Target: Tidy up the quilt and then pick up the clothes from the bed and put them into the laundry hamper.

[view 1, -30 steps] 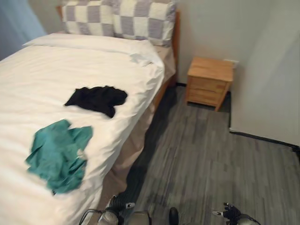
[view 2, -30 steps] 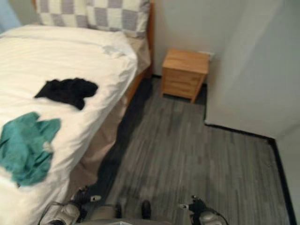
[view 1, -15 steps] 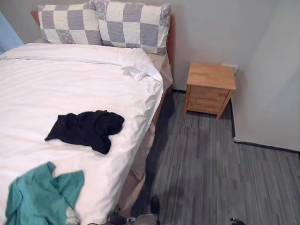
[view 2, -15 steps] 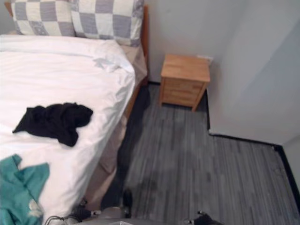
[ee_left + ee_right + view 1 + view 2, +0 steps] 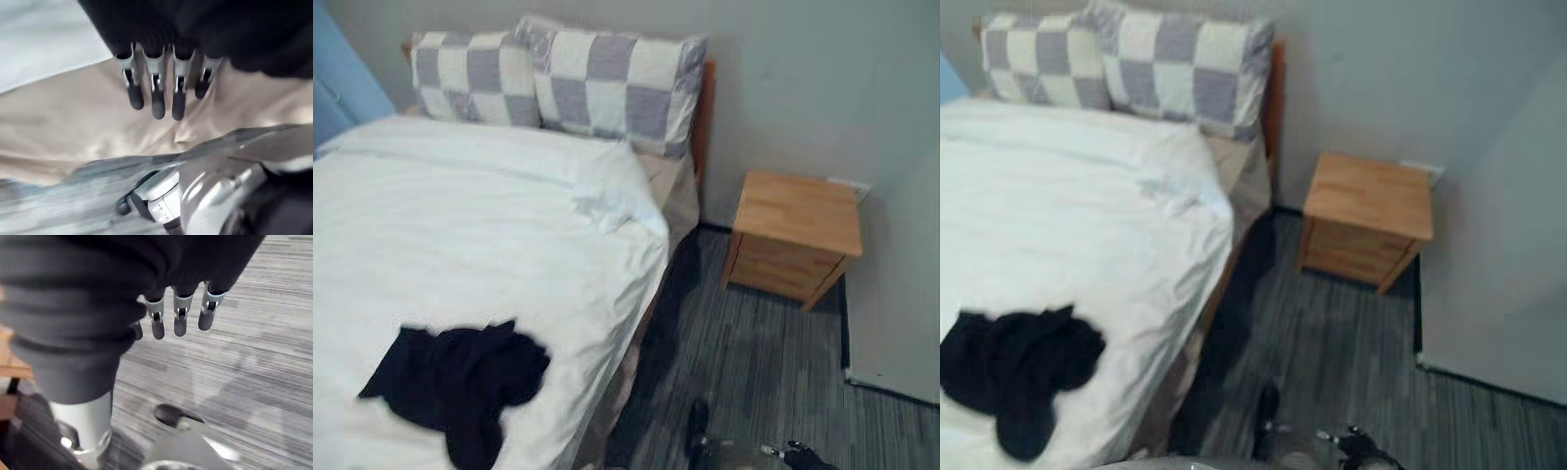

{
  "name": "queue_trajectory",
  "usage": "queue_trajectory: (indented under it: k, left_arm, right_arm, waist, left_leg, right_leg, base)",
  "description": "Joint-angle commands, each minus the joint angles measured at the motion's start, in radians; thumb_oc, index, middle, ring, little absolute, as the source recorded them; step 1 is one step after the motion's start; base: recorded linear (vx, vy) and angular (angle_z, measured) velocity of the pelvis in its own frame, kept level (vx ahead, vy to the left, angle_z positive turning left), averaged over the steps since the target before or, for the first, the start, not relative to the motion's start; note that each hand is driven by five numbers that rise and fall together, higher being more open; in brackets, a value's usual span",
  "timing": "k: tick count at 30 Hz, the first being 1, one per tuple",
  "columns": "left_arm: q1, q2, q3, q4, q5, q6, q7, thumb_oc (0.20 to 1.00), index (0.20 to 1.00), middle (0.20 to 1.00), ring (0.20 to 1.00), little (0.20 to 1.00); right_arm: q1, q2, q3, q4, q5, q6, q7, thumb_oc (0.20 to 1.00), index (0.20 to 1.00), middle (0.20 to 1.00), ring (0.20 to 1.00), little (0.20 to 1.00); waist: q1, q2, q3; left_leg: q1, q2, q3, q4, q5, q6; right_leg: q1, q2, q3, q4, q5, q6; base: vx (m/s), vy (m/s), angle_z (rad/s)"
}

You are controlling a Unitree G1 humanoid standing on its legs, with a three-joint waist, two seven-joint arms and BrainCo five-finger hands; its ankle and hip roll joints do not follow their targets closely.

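— Left eye view first: where are the clothes lying?

— A black garment (image 5: 450, 387) is lying crumpled at the lower left of the frame, on the white quilt (image 5: 480, 235), which is covering the bed up to the two checked pillows (image 5: 558, 83) at the top. One quilt corner (image 5: 602, 206) is sitting bunched near the bed's right edge. A wooden nightstand (image 5: 793, 235) is standing at the right, on the grey striped floor (image 5: 754, 372), against the wall.

— And your hands?

— My left hand (image 5: 161, 81) is hanging with fingers (image 5: 157, 98) straight and loosely apart, holding nothing, in front of the beige bed skirt (image 5: 73, 132). My right hand (image 5: 178, 308) is hanging the same way over the floor, fingers relaxed and empty; it is also peeking in at the bottom right of the left eye view.
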Motion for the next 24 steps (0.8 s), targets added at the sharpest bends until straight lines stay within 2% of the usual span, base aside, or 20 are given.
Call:
queue_trajectory:
  k: [1, 3, 4, 5, 6, 7, 8, 9, 10, 11, 12, 13, 14, 15, 16, 17, 18, 19, 23, 24]
  left_arm:
    - [-0.183, 0.050, -0.005, -0.052, -0.043, -0.043, 0.076, 1.000, 1.000, 1.000, 1.000, 1.000]
    - [-0.176, 0.045, 0.007, -0.065, -0.057, -0.055, 0.084, 1.000, 1.000, 1.000, 1.000, 1.000]
    - [-0.169, 0.039, 0.011, -0.067, -0.060, -0.056, 0.084, 1.000, 1.000, 1.000, 1.000, 1.000]
    - [-0.169, 0.039, 0.011, -0.067, -0.060, -0.056, 0.084, 1.000, 1.000, 1.000, 1.000, 1.000]
    - [-0.156, 0.036, 0.024, -0.060, -0.068, -0.053, 0.080, 1.000, 1.000, 1.000, 1.000, 1.000]
    - [-0.162, 0.032, 0.019, -0.054, -0.062, -0.049, 0.083, 1.000, 1.000, 1.000, 1.000, 1.000]
    - [-0.162, 0.032, 0.019, -0.055, -0.062, -0.049, 0.083, 1.000, 1.000, 1.000, 1.000, 1.000]
    - [-0.153, 0.025, 0.017, -0.047, -0.067, -0.046, 0.078, 1.000, 1.000, 1.000, 1.000, 1.000]
    - [-0.154, 0.018, 0.034, -0.042, -0.079, -0.042, 0.082, 1.000, 1.000, 1.000, 1.000, 1.000]
    - [-0.151, 0.016, 0.041, -0.037, -0.088, -0.039, 0.084, 1.000, 1.000, 1.000, 1.000, 1.000]
    - [-0.151, 0.020, 0.047, -0.031, -0.100, -0.037, 0.085, 1.000, 1.000, 1.000, 1.000, 1.000]
    - [-0.151, 0.020, 0.047, -0.031, -0.100, -0.037, 0.085, 1.000, 1.000, 1.000, 1.000, 1.000]
    - [-0.152, 0.027, 0.062, -0.016, -0.119, -0.036, 0.091, 1.000, 1.000, 1.000, 1.000, 1.000]
    - [-0.154, 0.029, 0.064, -0.003, -0.123, -0.039, 0.091, 1.000, 1.000, 1.000, 1.000, 1.000]
    - [-0.154, 0.029, 0.064, -0.003, -0.123, -0.039, 0.091, 1.000, 1.000, 1.000, 1.000, 1.000]
    - [-0.152, 0.036, 0.070, 0.020, -0.115, -0.040, 0.090, 1.000, 1.000, 1.000, 1.000, 1.000]
    - [-0.153, 0.040, 0.072, 0.028, -0.109, -0.036, 0.085, 1.000, 1.000, 1.000, 1.000, 1.000]
    - [-0.157, 0.048, 0.064, 0.039, -0.096, -0.032, 0.081, 1.000, 1.000, 1.000, 1.000, 1.000]
    - [-0.129, 0.055, 0.085, 0.060, -0.096, -0.026, 0.084, 1.000, 1.000, 1.000, 1.000, 1.000]
    - [-0.119, 0.062, 0.105, 0.065, -0.112, -0.028, 0.083, 1.000, 1.000, 1.000, 1.000, 1.000]
  right_arm:
    - [-0.063, -0.049, 0.083, 0.000, -0.035, 0.011, -0.027, 1.000, 1.000, 1.000, 1.000, 1.000]
    - [-0.072, -0.055, 0.109, -0.003, -0.051, 0.007, -0.024, 1.000, 1.000, 1.000, 1.000, 1.000]
    - [-0.072, -0.057, 0.108, -0.003, -0.054, 0.004, -0.023, 1.000, 1.000, 1.000, 1.000, 1.000]
    - [-0.072, -0.057, 0.108, -0.003, -0.054, 0.004, -0.023, 1.000, 1.000, 1.000, 1.000, 1.000]
    - [-0.061, -0.060, 0.104, -0.006, -0.071, 0.001, -0.030, 1.000, 1.000, 1.000, 1.000, 1.000]
    - [-0.062, -0.055, 0.105, -0.013, -0.078, -0.002, -0.026, 1.000, 1.000, 1.000, 1.000, 1.000]
    - [-0.062, -0.055, 0.105, -0.013, -0.078, -0.002, -0.026, 1.000, 1.000, 1.000, 1.000, 1.000]
    - [-0.059, -0.042, 0.119, -0.020, -0.102, -0.003, -0.024, 1.000, 1.000, 1.000, 1.000, 1.000]
    - [-0.064, -0.037, 0.114, -0.031, -0.106, 0.003, -0.023, 1.000, 1.000, 1.000, 1.000, 1.000]
    - [-0.070, -0.031, 0.113, -0.040, -0.109, 0.007, -0.024, 1.000, 1.000, 1.000, 1.000, 1.000]
    - [-0.074, -0.027, 0.108, -0.047, -0.099, 0.005, -0.029, 1.000, 1.000, 1.000, 1.000, 1.000]
    - [-0.074, -0.027, 0.108, -0.047, -0.099, 0.005, -0.029, 1.000, 1.000, 1.000, 1.000, 1.000]
    - [-0.075, -0.018, 0.105, -0.050, -0.085, 0.005, -0.039, 1.000, 1.000, 1.000, 1.000, 1.000]
    - [-0.074, -0.015, 0.108, -0.049, -0.076, 0.005, -0.041, 1.000, 1.000, 1.000, 1.000, 1.000]
    - [-0.074, -0.015, 0.108, -0.048, -0.076, 0.005, -0.041, 1.000, 1.000, 1.000, 1.000, 1.000]
    - [-0.065, -0.018, 0.106, -0.045, -0.055, 0.003, -0.038, 1.000, 1.000, 1.000, 1.000, 1.000]
    - [-0.059, -0.024, 0.098, -0.038, -0.049, 0.005, -0.041, 1.000, 1.000, 1.000, 1.000, 1.000]
    - [-0.041, -0.027, 0.087, -0.029, -0.050, 0.009, -0.037, 1.000, 1.000, 1.000, 1.000, 1.000]
    - [-0.041, -0.035, 0.093, -0.013, -0.068, 0.015, -0.030, 1.000, 1.000, 1.000, 1.000, 1.000]
    - [-0.049, -0.041, 0.103, -0.008, -0.079, 0.017, -0.028, 1.000, 1.000, 1.000, 1.000, 1.000]
  waist:
    - [0.016, -0.027, 0.082]
    - [0.070, -0.030, 0.076]
    - [0.089, -0.022, 0.063]
    - [0.089, -0.024, 0.063]
    - [0.100, -0.016, 0.053]
    - [0.092, -0.020, 0.034]
    - [0.093, -0.021, 0.034]
    - [0.109, -0.022, 0.017]
    - [0.100, -0.016, 0.025]
    - [0.092, -0.001, 0.032]
    - [0.081, 0.008, 0.039]
    - [0.080, 0.009, 0.037]
    - [0.070, 0.008, 0.036]
    - [0.062, 0.000, 0.032]
    - [0.060, 0.001, 0.031]
    - [0.040, -0.018, 0.031]
    - [0.034, -0.025, 0.035]
    - [0.036, -0.032, 0.029]
    - [0.038, -0.035, 0.031]
    - [0.052, -0.036, 0.032]
  left_leg:
    - [-0.092, -0.046, 0.033, -0.137, 0.069, 0.074]
    - [-0.115, -0.083, 0.036, -0.373, 0.049, 0.100]
    - [-0.092, -0.077, 0.035, -0.535, 0.057, 0.108]
    - [-0.089, -0.078, 0.036, -0.543, 0.062, 0.108]
    - [-0.058, -0.071, 0.036, -0.677, 0.081, 0.108]
    - [-0.023, -0.040, 0.109, -0.708, 0.072, 0.114]
    - [-0.021, -0.040, 0.110, -0.711, 0.073, 0.114]
    - [0.054, -0.074, 0.080, -0.770, 0.055, 0.143]
    - [0.093, -0.083, 0.068, -0.794, 0.052, 0.162]
    - [0.109, -0.073, 0.049, -0.811, 0.059, 0.170]
    - [0.128, -0.064, 0.013, -0.832, 0.066, 0.174]
    - [0.124, -0.064, 0.013, -0.832, 0.068, 0.174]
    - [0.146, -0.059, -0.053, -0.844, 0.062, 0.166]
    - [0.156, -0.063, -0.097, -0.841, 0.053, 0.163]
    - [0.154, -0.063, -0.099, -0.841, 0.054, 0.163]
    - [0.179, -0.071, -0.174, -0.841, 0.030, 0.154]
    - [0.181, -0.071, -0.211, -0.835, 0.020, 0.149]
    - [0.174, -0.082, -0.249, -0.834, 0.014, 0.144]
    - [0.170, -0.067, -0.295, -0.827, 0.012, 0.128]
    - [0.155, -0.067, -0.320, -0.820, 0.021, 0.108]
  right_leg:
    - [0.161, -0.021, 0.114, -0.118, 0.114, 0.029]
    - [0.199, -0.010, 0.159, -0.118, 0.084, 0.042]
    - [0.229, -0.005, 0.169, -0.118, 0.064, 0.051]
    - [0.229, -0.007, 0.170, -0.118, 0.065, 0.051]
    - [0.252, 0.003, 0.170, -0.117, 0.052, 0.051]
    - [0.248, 0.005, 0.132, -0.068, 0.022, 0.054]
    - [0.248, 0.005, 0.133, -0.066, 0.020, 0.054]
    - [0.218, -0.010, 0.091, 0.091, 0.043, 0.085]
    - [0.156, -0.048, 0.084, 0.220, 0.128, 0.140]
    - [0.097, -0.059, 0.094, 0.315, 0.178, 0.163]
    - [0.039, -0.067, 0.106, 0.397, 0.185, 0.157]
    - [0.037, -0.067, 0.105, 0.395, 0.187, 0.157]
    - [0.020, -0.076, 0.130, 0.314, 0.146, 0.121]
    - [0.028, -0.056, 0.178, 0.219, 0.114, 0.103]
    - [0.029, -0.056, 0.176, 0.215, 0.116, 0.103]
    - [0.029, -0.002, 0.376, 0.046, 0.102, 0.106]
    - [0.030, 0.012, 0.459, -0.004, 0.115, 0.120]
    - [0.045, 0.002, 0.483, -0.036, 0.110, 0.111]
    - [0.058, -0.009, 0.408, -0.049, 0.141, 0.112]
    - [0.080, -0.016, 0.369, -0.080, 0.137, 0.102]
  base:
    - [0.60, -0.064, -0.99]
    - [0.48, 0.138, -1.12]
    - [0.33, 0.116, -1.48]
    - [0.31, 0.092, -1.35]
    - [0.39, 0.102, -0.66]
    - [0.39, 0.102, -0.11]
    - [0.42, 0.159, 0.23]
    - [0.27, 0.168, 0.27]
    - [0.32, 0.200, 0.17]
    - [0.22, 0.114, -0.21]
    - [0.14, 0.044, -0.34]
    - [0.27, -0.053, -0.21]
    - [0.31, -0.142, 0.29]
    - [0.31, -0.142, 0.67]
    - [0.38, -0.190, 1.71]
    - [0.36, -0.172, 2.01]
    - [0.41, -0.205, 2.67]
    - [0.24, -0.177, 2.54]
    - [0.12, -0.196, 1.92]
    - [0.09, -0.189, 1.15]
